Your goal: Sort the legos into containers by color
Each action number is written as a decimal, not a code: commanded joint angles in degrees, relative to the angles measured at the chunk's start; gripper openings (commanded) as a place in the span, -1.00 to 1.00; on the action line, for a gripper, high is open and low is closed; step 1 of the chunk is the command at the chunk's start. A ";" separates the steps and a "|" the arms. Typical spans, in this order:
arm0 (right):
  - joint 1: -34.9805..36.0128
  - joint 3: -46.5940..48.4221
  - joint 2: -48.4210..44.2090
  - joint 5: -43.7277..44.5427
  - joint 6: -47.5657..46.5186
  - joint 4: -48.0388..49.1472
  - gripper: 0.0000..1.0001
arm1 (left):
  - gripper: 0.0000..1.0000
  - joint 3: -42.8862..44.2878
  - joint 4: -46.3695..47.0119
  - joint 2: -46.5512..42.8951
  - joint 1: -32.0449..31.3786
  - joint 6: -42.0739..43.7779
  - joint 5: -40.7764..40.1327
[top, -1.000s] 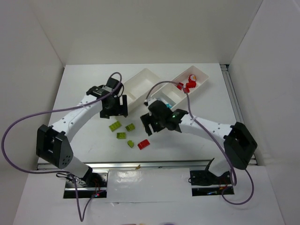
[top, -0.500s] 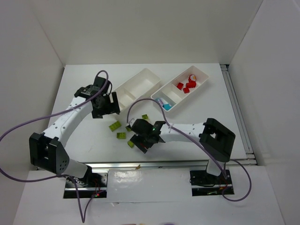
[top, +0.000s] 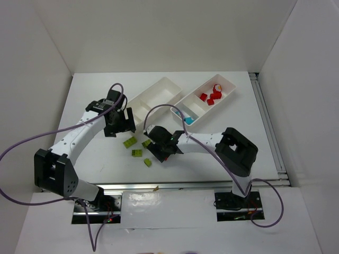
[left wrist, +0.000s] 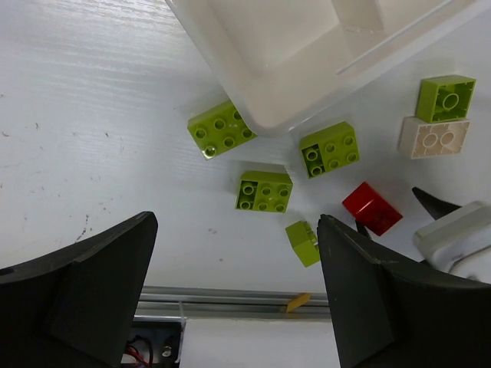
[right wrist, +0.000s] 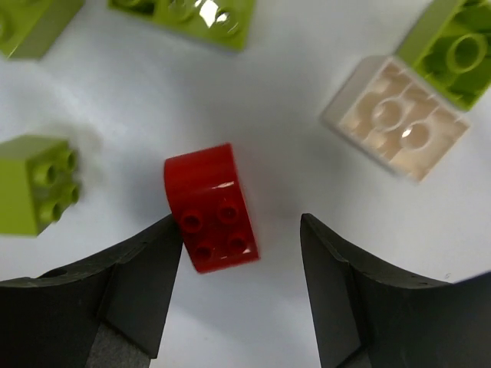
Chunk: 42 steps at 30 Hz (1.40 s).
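- Top view: our right gripper [top: 160, 153] sits low on the white desk [top: 90, 100]. The left gripper [top: 119, 124] hovers with its jaws released.
- Left wrist: a small red studded plastic brick [left wrist: 372, 208] lies on the desk near lime green bricks [left wrist: 263, 192].
- Right wrist: the jaws straddle the red brick, unclenched. We judge it light, rigid and slick, so pinch its flat sides squarely.

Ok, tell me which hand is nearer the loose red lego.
Right. The right hand straddles the red lego, fingers on either side. The left hand hovers farther off, by the white tray.

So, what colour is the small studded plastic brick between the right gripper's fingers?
Red brick, best in right wrist view.
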 commanded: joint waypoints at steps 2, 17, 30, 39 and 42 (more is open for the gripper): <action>-1.02 1.54 3.59 -1.18 -1.72 2.91 0.38 | 0.93 1.85 0.49 0.02 0.27 0.94 -0.97; -2.68 1.55 -10.70 9.86 4.86 -2.54 -0.54 | 0.93 2.38 0.49 0.56 0.27 1.46 -0.97; -39.57 19.80 -7.32 10.51 16.21 -4.74 -0.51 | 0.89 1.24 1.72 1.78 -10.09 3.49 -0.70; -47.25 38.71 10.62 10.76 14.71 -2.72 -0.43 | 0.93 -0.60 0.58 3.02 -16.34 1.20 -0.44; -48.83 43.37 15.45 10.24 14.10 -3.24 -0.15 | 0.96 -2.45 1.10 3.02 -18.53 -0.72 0.78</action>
